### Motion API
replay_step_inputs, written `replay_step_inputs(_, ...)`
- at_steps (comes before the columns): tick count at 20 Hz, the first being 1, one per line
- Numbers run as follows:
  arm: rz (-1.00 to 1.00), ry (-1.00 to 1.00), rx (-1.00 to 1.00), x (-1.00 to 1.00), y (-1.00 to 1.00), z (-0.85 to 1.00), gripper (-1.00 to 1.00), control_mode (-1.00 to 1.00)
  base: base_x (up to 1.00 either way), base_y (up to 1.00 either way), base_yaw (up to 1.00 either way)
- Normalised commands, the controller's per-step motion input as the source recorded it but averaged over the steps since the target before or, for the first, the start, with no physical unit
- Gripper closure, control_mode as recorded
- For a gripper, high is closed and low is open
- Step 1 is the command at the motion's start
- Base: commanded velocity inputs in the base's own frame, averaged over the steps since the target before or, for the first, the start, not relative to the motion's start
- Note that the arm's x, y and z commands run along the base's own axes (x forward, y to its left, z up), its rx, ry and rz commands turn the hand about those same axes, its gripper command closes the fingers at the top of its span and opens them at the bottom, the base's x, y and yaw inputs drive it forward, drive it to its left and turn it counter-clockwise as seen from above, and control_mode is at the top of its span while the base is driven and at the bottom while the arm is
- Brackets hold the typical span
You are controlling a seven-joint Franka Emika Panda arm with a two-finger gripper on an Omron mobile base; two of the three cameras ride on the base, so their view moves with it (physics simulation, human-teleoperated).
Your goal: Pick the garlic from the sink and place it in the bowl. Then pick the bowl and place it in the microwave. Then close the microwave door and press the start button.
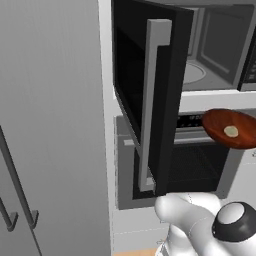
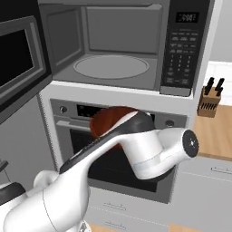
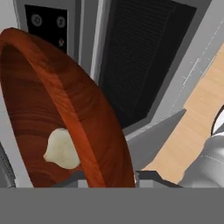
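Gripping the red-brown bowl [image 3: 65,113] by its rim, gripper [image 3: 107,178] fingers clamped either side. Holding it tilted in front of the oven [image 2: 136,174], below the microwave [image 2: 113,50] cavity, garlic [image 1: 231,131] sitting inside. Microwave door [image 1: 150,100] standing open

Bowl [image 3: 65,113] clamped at rim between fingertips [image 3: 151,177], filling left of frame. Garlic [image 3: 62,149] resting inside, just above the tips. Oven [image 3: 140,57] ahead; wood floor [image 3: 197,118] right.

the microwave [image 2: 113,45] cavity gapes open, turntable [image 2: 111,66] bare — its door [image 1: 150,95] swung wide on the left.
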Motion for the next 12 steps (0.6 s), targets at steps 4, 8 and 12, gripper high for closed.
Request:
replay_step_inputs(4, 0.0, -0.03, 0.08, 0.03, 0.18, 0.72, 1.0, -1.0, 0.0, 0.0, 0.0)
replay_step_inputs(8, 0.0, -0.03, 0.05, 0.34, 0.39, 0.54, 1.0, -1.0, 0.0, 0.0, 0.0)
replay_step_inputs(12, -0.01, -0.05, 0.0, 0.58, 0.53, 0.37, 1.0, -1.0, 0.0, 0.0, 0.0)
